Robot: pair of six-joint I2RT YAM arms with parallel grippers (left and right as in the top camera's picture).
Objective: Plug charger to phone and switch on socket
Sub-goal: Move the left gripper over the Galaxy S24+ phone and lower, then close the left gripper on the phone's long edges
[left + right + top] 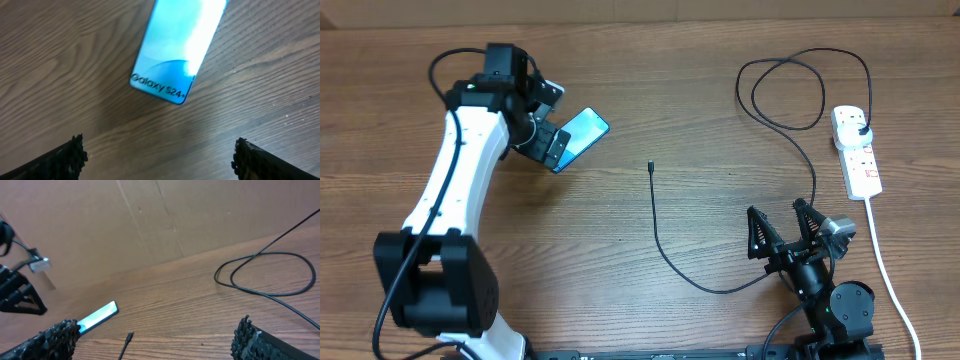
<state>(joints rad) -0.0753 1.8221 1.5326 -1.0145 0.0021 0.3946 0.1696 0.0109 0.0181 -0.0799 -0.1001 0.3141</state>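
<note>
The phone [584, 131] lies screen-up and aslant on the wooden table, its light-blue screen lit. My left gripper [553, 122] is open just off the phone's lower-left end. In the left wrist view the phone [175, 45] lies ahead of the fingertips, not between them, and the gripper [160, 156] is empty. The charger's connector tip [650, 166] lies free mid-table. Its black cable [720, 290] curves round, loops, and ends at a black plug [860, 128] seated in the white socket [861, 168] at the right. My right gripper [782, 222] stands open and empty near the front, over the cable.
The socket's white lead [892, 285] runs down to the front edge at the right. In the right wrist view, the cable's loop [265, 275] lies ahead on the right, the phone [100, 314] and connector tip [129, 338] on the left, and a cardboard wall [160, 220] stands behind.
</note>
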